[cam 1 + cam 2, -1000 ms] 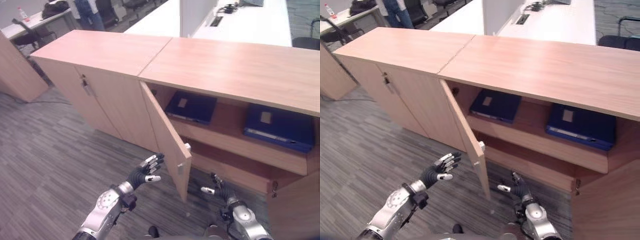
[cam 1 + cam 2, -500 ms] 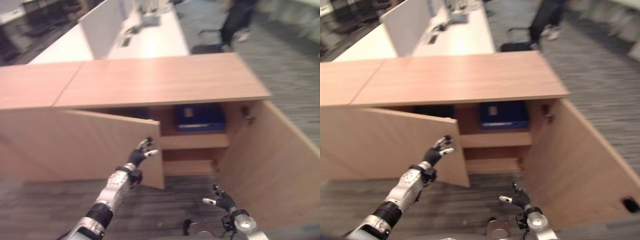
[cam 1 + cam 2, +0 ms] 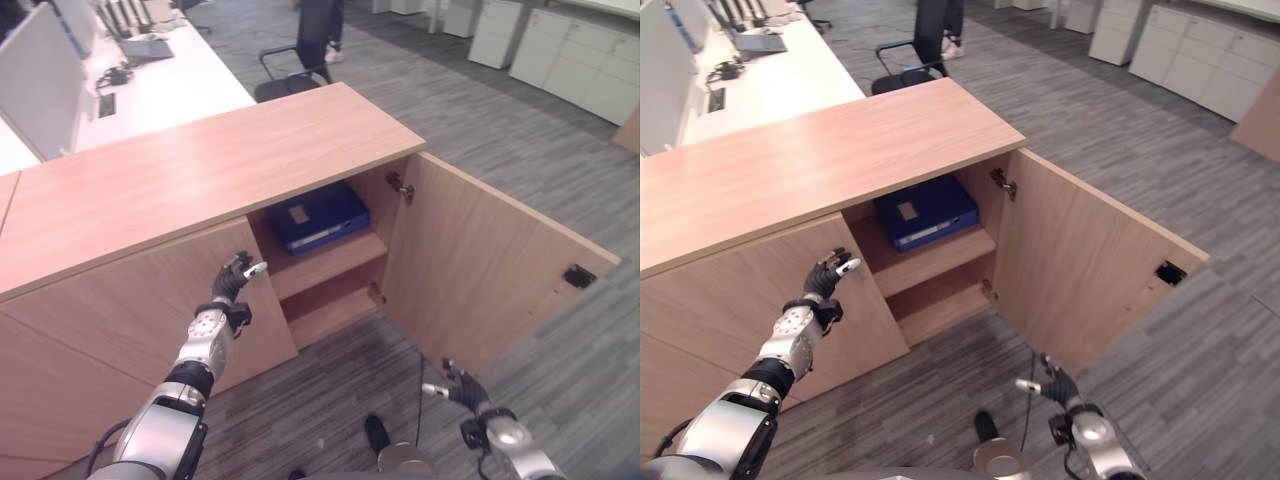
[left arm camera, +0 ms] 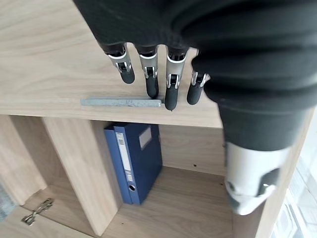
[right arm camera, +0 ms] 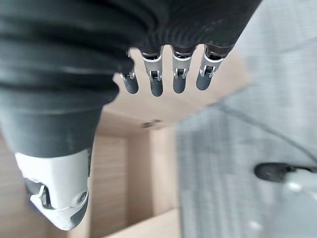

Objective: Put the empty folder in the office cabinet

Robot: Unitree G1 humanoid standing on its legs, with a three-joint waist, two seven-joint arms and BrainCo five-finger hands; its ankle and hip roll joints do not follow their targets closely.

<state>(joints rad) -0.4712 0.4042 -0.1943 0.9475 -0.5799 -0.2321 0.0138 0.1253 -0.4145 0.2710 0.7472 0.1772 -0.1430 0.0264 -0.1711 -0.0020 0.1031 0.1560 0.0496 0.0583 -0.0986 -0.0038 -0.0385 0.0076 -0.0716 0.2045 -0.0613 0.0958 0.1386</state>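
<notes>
Folder [image 3: 318,216] is already lying flat on the cabinet's [image 3: 200,170] upper shelf, mid-frame, long axis running side to side, spine toward the opening. Left hand [image 3: 233,277] has straight fingers on the left door's [image 3: 150,300] edge, so I'd guess it's closing up. Right hand [image 3: 460,388] hangs relaxed at lower right, empty. Next: push this door shut, then swing in the wide-open right door [image 3: 480,270].
</notes>
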